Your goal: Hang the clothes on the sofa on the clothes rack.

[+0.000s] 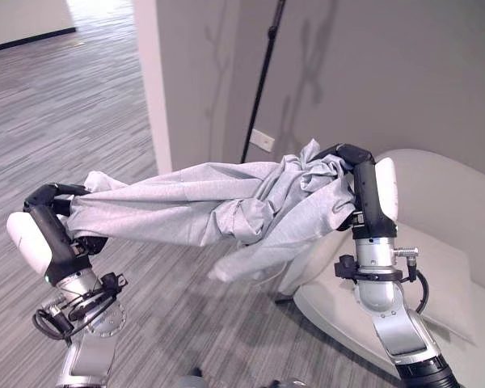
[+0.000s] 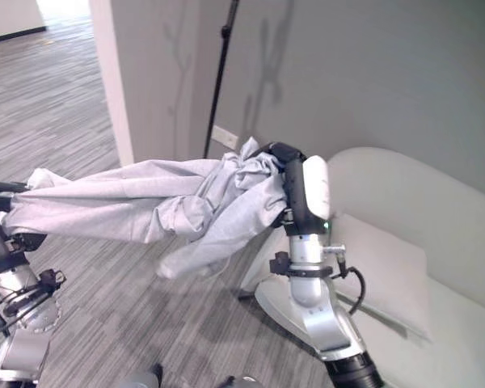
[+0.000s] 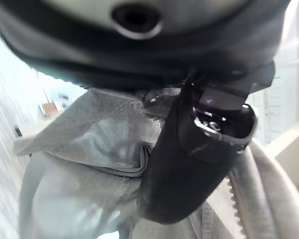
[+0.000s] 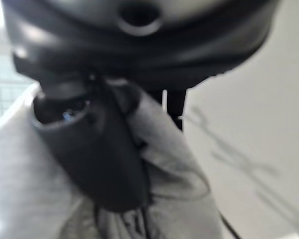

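1. The left hand (image 1: 50, 196) is raised at the left of the scene with its fingers curled tight round one end of the light grey garment (image 1: 202, 206). Its own wrist view shows the dark thumb (image 3: 189, 154) pressed down over bunched grey cloth, with a zip edge running beside it.
2. The right hand (image 1: 354, 158) is raised at the right, and its fingers are closed round the other, gathered end of the garment. In the right wrist view the thumb (image 4: 97, 159) clamps folds of the same cloth against the palm.
3. The garment hangs stretched between the two hands, clear of the floor. A loose part, seemingly a sleeve, droops from its middle toward the carpet (image 1: 105, 105).
4. The white sofa (image 1: 453, 210) stands at the right, just behind and below the right arm; the garment's right end hangs near its left edge.
5. A thin black pole (image 1: 263, 73) rises against the grey wall (image 1: 404, 73) on the far side, behind the garment.
6. A white wall socket (image 1: 262, 141) sits low on that wall, beside the pole.
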Available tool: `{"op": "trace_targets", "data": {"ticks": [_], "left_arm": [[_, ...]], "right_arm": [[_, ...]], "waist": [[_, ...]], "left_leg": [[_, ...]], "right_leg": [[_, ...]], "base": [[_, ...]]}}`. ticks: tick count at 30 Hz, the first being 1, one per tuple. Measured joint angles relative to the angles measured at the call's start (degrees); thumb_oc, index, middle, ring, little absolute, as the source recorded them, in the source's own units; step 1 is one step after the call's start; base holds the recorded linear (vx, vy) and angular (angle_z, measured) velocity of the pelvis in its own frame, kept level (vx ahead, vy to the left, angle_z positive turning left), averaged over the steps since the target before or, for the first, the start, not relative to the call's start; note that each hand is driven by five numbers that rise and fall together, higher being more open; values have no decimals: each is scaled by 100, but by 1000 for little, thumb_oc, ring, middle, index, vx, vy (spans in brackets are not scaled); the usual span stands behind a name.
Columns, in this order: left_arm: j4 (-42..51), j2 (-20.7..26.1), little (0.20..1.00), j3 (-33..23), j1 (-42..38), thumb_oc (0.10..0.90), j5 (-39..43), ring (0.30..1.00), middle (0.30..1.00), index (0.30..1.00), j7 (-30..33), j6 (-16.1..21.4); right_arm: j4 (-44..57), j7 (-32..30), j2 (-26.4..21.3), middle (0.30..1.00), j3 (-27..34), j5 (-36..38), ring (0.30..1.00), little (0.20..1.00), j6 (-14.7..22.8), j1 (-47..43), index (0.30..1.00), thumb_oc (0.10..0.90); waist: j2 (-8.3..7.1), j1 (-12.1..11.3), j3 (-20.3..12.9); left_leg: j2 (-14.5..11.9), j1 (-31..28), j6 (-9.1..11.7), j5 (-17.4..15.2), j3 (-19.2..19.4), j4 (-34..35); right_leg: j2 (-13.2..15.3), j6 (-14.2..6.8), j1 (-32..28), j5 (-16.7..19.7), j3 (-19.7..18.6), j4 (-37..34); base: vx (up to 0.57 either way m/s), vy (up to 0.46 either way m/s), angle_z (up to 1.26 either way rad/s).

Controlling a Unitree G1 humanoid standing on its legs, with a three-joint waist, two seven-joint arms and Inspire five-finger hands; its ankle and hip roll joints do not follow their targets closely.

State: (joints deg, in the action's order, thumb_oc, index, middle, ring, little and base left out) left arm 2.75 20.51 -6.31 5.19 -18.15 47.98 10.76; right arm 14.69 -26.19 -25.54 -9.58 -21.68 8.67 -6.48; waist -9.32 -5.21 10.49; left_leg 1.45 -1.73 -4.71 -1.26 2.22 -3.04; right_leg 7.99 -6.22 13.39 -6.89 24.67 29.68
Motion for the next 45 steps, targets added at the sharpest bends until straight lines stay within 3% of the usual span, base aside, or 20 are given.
{"op": "trace_targets", "data": {"ticks": [4, 8, 11, 12, 14, 18, 21, 23, 25, 29, 30, 31, 32, 34, 39, 40, 41, 42, 44, 45], "left_arm": [[-154, -207, 300, 498, -112, 400, 6, 300, 300, 300, -201, -59], [-189, -231, 300, 745, -139, 400, 5, 300, 300, 300, -454, -86], [-164, -320, 300, 748, -83, 400, 6, 300, 300, 300, -500, -106], [-131, -324, 300, 733, -53, 400, 5, 300, 300, 300, -488, -99], [-145, -207, 300, 700, -109, 400, 6, 300, 300, 300, -477, -81], [-157, -174, 300, 691, -168, 400, -3, 300, 300, 300, -448, -76], [-199, -14, 300, 632, -424, 400, -57, 300, 300, 300, -397, -157], [-343, 319, 300, 583, -885, 400, -427, 300, 300, 300, -134, -224], [-727, 538, 300, 545, -1624, 400, -607, 300, 300, 300, 166, -232], [-879, 1045, 300, 352, -2073, 400, -749, 300, 300, 300, 427, -324], [-878, 1161, 300, 295, -2107, 400, -784, 300, 300, 300, 460, -368], [-892, 1363, 300, 153, -2260, 400, -809, 300, 300, 300, 513, -465], [-888, 1394, 300, 113, -2316, 400, -808, 300, 300, 300, 542, -495], [-928, 1525, 300, 140, -2514, 400, -813, 300, 300, 300, 644, -585], [-1053, 1602, 300, 153, -2806, 400, -810, 300, 300, 300, 669, -699], [-1447, 1799, 300, 237, -2870, 400, -830, 300, 300, 300, 1010, -738], [-1839, 2074, 300, 175, -2918, 400, -714, 300, 300, 300, 1003, -1055], [-1947, 2182, 300, 253, -3076, 400, -721, 300, 300, 300, 1067, -1013], [-2069, 2559, 300, 694, -3742, 400, -903, 300, 300, 300, 957, -839], [-1993, 2735, 300, 579, -4020, 400, -1096, 300, 300, 300, 953, -689]], "right_arm": [[9, -16, -281, 300, 86, 0, 300, 300, -33, 451, 300, 400], [16, -31, -282, 300, 137, 0, 300, 300, -37, 592, 300, 400], [10, -28, -316, 300, 138, -3, 300, 300, -42, 601, 300, 400], [12, -26, -336, 300, 136, -4, 300, 300, -30, 565, 300, 400], [9, -44, -421, 300, 132, -4, 300, 300, -12, 395, 300, 400], [-81, -119, -706, 300, 92, -25, 300, 300, 3, 132, 300, 400], [-130, -179, -856, 300, 69, -104, 300, 300, 11, -109, 300, 400], [-680, -316, -895, 300, -114, -201, 300, 300, 8, -894, 300, 400], [-1055, -417, -928, 300, -286, -205, 300, 300, -33, -1449, 300, 400], [-1146, -499, -992, 300, -477, -263, 300, 300, 28, -1801, 300, 400], [-1127, -556, -1098, 300, -477, -294, 300, 300, 81, -1803, 300, 400], [-1087, -592, -1175, 300, -462, -404, 300, 300, 78, -1824, 300, 400], [-1060, -592, -1202, 300, -442, -457, 300, 300, 84, -1861, 300, 400], [-973, -636, -1109, 300, -375, -576, 300, 300, 84, -1931, 300, 400], [-968, -647, -1093, 300, -331, -701, 300, 300, 73, -2131, 300, 400], [-1230, -769, -1148, 300, -607, -838, 300, 300, 15, -2485, 300, 400], [-1314, -653, -617, 300, -288, -1168, 300, 300, 59, -2532, 300, 400], [-1278, -1111, 145, 300, 240, -954, 300, 300, -118, -2301, 300, 400], [-1496, -1467, -1165, 300, 113, -795, 300, 300, -225, -2607, 300, 400], [-1630, -1543, -1903, 300, 59, -826, 300, 300, -199, -2865, 300, 400]], "waist": [[52, 477, 28], [27, 506, -134], [246, 471, -290], [360, 423, -409], [316, 257, -502], [293, 75, -503], [125, 111, -426], [130, 69, -404], [274, -60, -306], [249, -119, -266], [261, -161, -291], [-37, -161, -340], [-63, -204, -347], [-270, -159, -344], [-184, -217, -278], [-60, -121, -184], [220, 77, 97], [486, 296, 58], [613, 526, -172], [412, 672, -218]], "left_leg": [[123, 0, 47, 18, -288, 71], [231, -268, 137, -140, -472, 127], [33, -499, 309, -356, -614, 155], [-102, -492, 512, -502, -604, -157], [-166, 682, 894, -728, -284, -2670], [-656, 1742, 864, -759, -53, -4247], [-712, 1854, 724, -851, 285, -2752], [-514, 1803, 937, -525, -223, -565], [-637, 2032, 1154, 69, -792, 199], [-753, 1897, 1057, 160, -982, -22], [-749, 1738, 949, 97, -852, -254], [-504, 1631, 768, 433, -564, -453], [-434, 1532, 712, 898, -531, -474], [-155, 1474, 383, 836, -409, -594], [167, 803, 246, 706, -268, -215], [234, 723, -525, -69, 412, -842], [179, 124, -315, -207, 863, -730], [277, -367, -304, 70, 697, -81], [308, -259, 62, 215, 512, 286], [392, 45, 934, -298, 809, -66]], "right_leg": [[-93, -28, 430, 242, -531, -1053], [39, 136, -148, 483, -622, -1826], [-204, 422, -489, 827, -613, -2067], [-337, 539, -604, 802, -626, -2104], [-526, 1018, -725, 877, -614, -2221], [-839, 1302, -1127, 706, -741, -2555], [-907, 1135, -1467, 672, -816, -2919], [-1004, 1055, -1760, 728, -1103, -3289], [-1164, 1016, -2141, 612, -1329, -3425], [-1206, 907, -2608, 295, -1658, -3346], [-1162, 805, -2722, 128, -1760, -3250], [-797, 567, -2760, -228, -1863, -2885], [-729, 402, -2764, -335, -1793, -2723], [-410, 239, -2773, -307, -1614, -2466], [-296, 20, -2277, -447, -1544, -2161], [-133, -326, -1788, -102, -1563, -1063], [898, -415, -586, 341, -783, 2552], [1214, -223, 53, 384, -237, 3878], [473, -312, 118, 125, -566, 760], [280, -36, -34, 386, -992, -1197]], "base": [[216, 32, 31], [321, -3, 29], [299, -18, 27], [83, -58, 17], [18, -62, -11], [134, 64, -23], [197, 214, -10], [226, 201, -58], [299, 207, -70], [284, 240, -52], [197, 185, -60], [251, 318, -56], [171, 239, -37], [82, 115, -6], [138, 332, -2], [364, 891, -56], [53, 73, -58], [133, -83, -42], [131, -80, 41], [147, -18, 67]]}}
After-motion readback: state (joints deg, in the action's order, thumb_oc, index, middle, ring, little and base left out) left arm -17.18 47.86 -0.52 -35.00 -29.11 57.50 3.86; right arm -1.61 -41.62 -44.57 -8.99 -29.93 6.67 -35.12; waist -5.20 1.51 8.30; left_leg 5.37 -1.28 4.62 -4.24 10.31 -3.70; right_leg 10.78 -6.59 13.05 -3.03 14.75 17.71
